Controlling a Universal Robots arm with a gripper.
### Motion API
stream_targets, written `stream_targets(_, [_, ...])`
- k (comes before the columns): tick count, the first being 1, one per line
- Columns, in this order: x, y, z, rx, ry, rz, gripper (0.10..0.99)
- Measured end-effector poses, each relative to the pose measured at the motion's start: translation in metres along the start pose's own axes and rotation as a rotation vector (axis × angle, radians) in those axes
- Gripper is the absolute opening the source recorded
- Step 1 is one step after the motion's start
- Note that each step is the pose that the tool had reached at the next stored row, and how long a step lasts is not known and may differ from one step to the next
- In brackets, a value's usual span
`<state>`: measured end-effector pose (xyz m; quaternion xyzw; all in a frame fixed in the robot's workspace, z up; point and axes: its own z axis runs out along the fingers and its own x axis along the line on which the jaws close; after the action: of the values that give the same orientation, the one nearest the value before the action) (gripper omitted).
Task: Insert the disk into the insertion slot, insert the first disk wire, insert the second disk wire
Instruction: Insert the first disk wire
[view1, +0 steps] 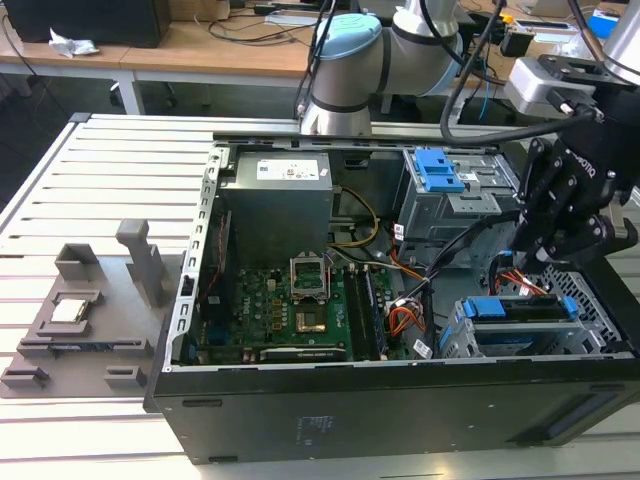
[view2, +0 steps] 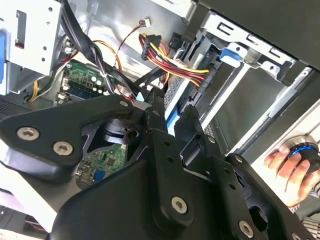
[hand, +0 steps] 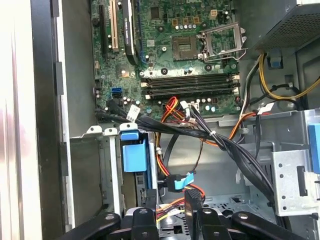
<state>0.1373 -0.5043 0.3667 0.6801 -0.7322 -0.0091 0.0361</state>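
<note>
Blue-framed disk (view1: 520, 308) seated in grey insertion slot (view1: 462, 345); pincer (view1: 533, 268) just above.

You see the disk (hand: 134, 155) by its blue carrier, seated in the grey insertion slot (hand: 111, 165). Just beside it, a black cable with a blue tab (hand: 181, 181) lies among red and orange wires (hand: 171, 104). A black cable bundle (hand: 225, 145) crosses between the motherboard (hand: 165, 45) and the gripper (hand: 170, 220), which hangs close to the disk's end.

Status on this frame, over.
Black gripper down beside the low grey perforated drive cage. Disk in bright blue carrier sits in its bay. Red and yellow wire bundle close by.
</note>
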Motion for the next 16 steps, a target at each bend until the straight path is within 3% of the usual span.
stream_targets(8, [0.0096,-0.0031,0.0006,0.000,-0.0013,0.000,0.345])
stream_targets(11, [0.0153,-0.0036,0.0008,0.000,-0.0029,0.000,0.157])
stream_targets(14, [0.0309,-0.0048,0.0015,0.000,-0.0035,0.000,0.106])
stream_targets(16, [0.0337,-0.0050,0.0015,0.000,-0.0034,0.000,0.106])
